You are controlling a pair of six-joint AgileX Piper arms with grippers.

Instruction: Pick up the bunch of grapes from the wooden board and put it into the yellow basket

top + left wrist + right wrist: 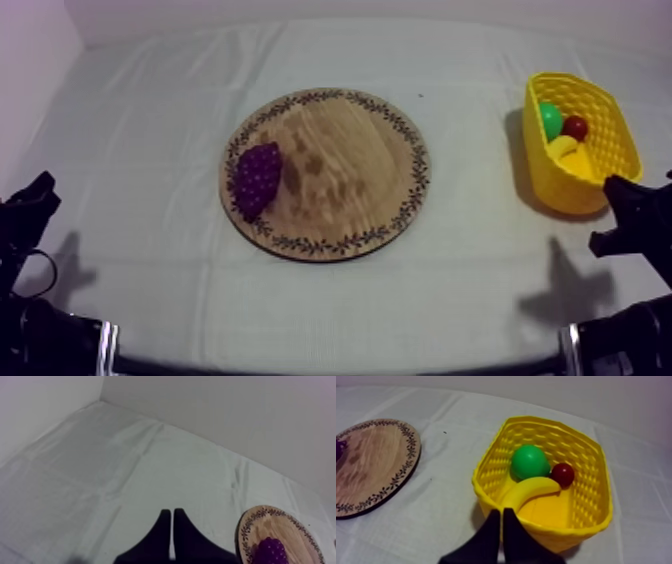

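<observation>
Grapes (257, 178) are lying on the board (345, 170) near its left rim in the top view, well apart from the basket (612, 130) that is holding a banana (528, 491), green fruit (529, 462) and small red fruit (562, 474), while the left gripper (172, 518) and right gripper (501, 518) are sitting low at their sides, fingers closed on nothing.

Grapes (257, 178) lie left on the board (345, 170), basket (612, 140) well to its right.

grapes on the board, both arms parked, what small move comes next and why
Probably open the right end effector and reach it toward the bunch of grapes. It is shut on nothing, and the grapes lie on the left part of the wooden board, the side farther from that arm. The yellow basket sits far right.
</observation>
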